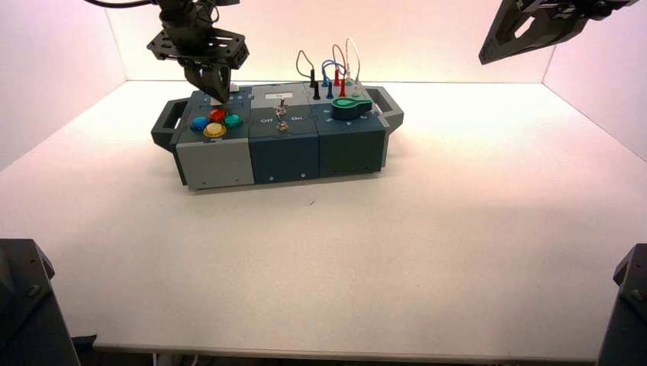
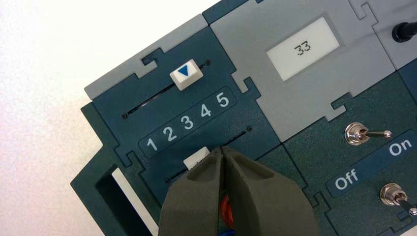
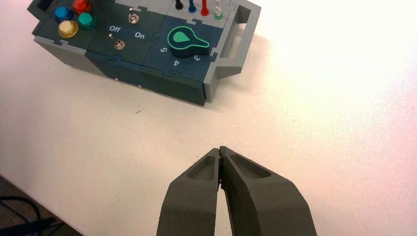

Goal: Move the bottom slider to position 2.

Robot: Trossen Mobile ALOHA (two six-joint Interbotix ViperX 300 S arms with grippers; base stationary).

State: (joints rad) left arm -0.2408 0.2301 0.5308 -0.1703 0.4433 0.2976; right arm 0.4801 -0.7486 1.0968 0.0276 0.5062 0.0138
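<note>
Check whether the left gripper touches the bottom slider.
Cannot tell: in the left wrist view, the left gripper overlaps the bottom slider, hiding any contact or gap.

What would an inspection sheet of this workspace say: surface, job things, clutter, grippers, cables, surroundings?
Surface: pale table, small dark mark in front of the box
Job things: bottom slider, white, beside the left gripper's tips
Clutter: nothing seen
Grippers: left gripper shut, over the box's left part; right gripper shut, idle, right of the box
Cables: looped wires at the box's back right
Surroundings: pale walls
</note>
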